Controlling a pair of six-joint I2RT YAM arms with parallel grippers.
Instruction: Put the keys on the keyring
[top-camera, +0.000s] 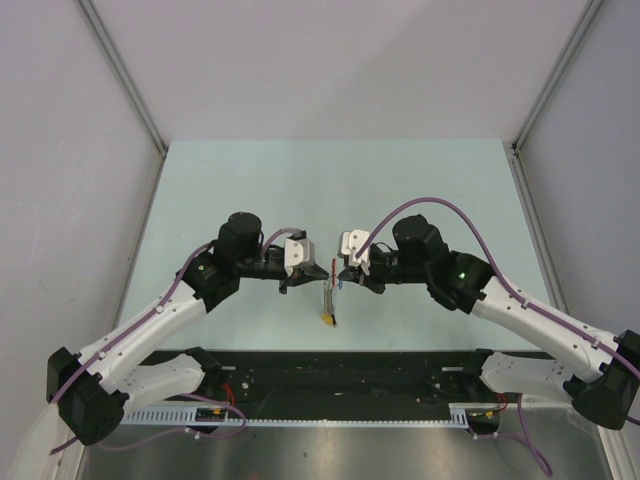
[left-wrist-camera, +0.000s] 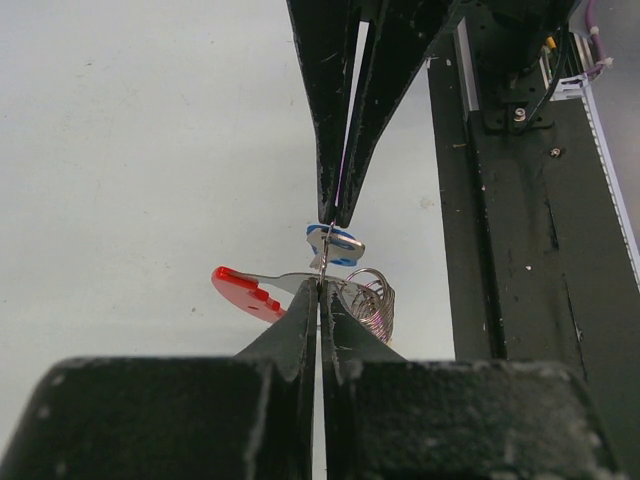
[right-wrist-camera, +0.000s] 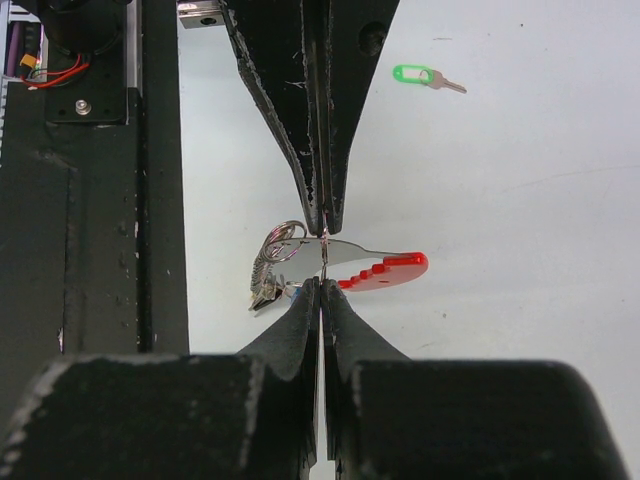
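Keyring (left-wrist-camera: 370, 300) hangs above the bench (left-wrist-camera: 130, 150), pinched in the closed left end effector (left-wrist-camera: 320, 285). The closed right end effector (right-wrist-camera: 322, 288) pinches the ring too, with the blue key (left-wrist-camera: 338, 246) hanging from it. The green key (right-wrist-camera: 415, 74) lies untouched.

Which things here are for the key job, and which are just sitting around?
For the job:
- keyring, pinched by the left gripper
- blue key, hanging from the keyring
- green key, loose on the table

Just there:
- black rail along the table's near edge
- purple cables on the arms
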